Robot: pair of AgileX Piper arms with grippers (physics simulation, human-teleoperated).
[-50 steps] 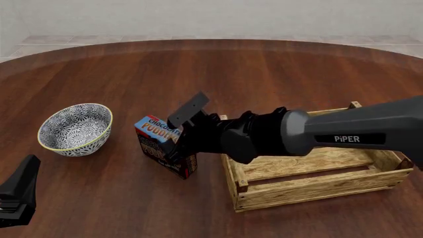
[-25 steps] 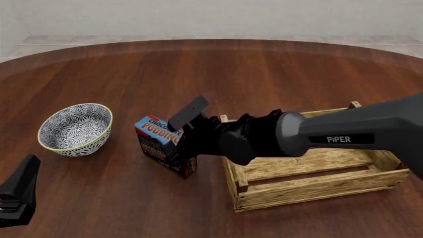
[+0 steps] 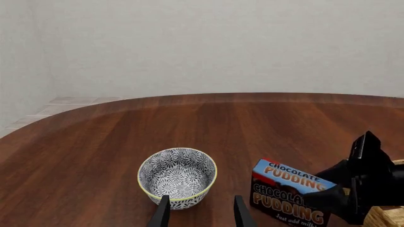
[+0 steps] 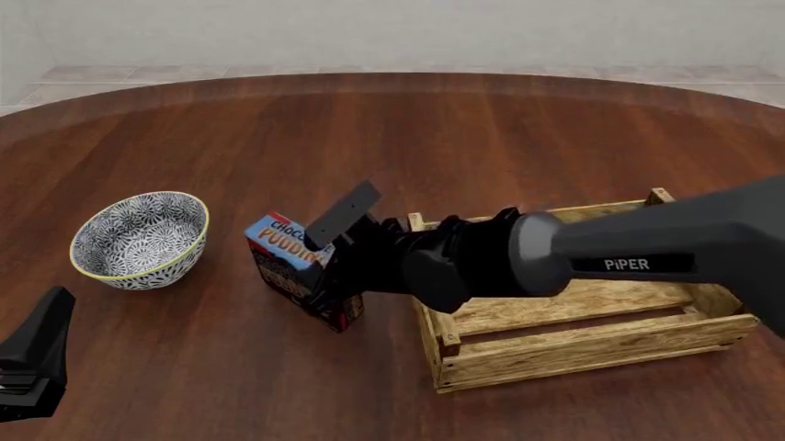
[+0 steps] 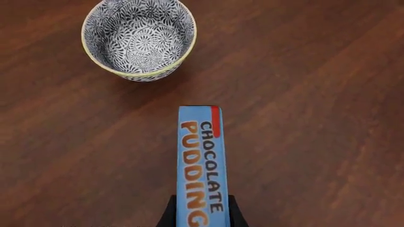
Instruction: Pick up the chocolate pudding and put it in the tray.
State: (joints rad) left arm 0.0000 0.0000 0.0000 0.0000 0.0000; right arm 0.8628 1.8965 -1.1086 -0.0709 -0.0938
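Chocolate pudding upright between bowl and tray, apart.

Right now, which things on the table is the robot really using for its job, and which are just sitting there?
For the job:
- chocolate pudding, held between the fingers of the right end effector
- tray, where the pudding goes

Just sitting there:
- patterned bowl, off to the left of the pudding
- left end effector, open, holding nothing
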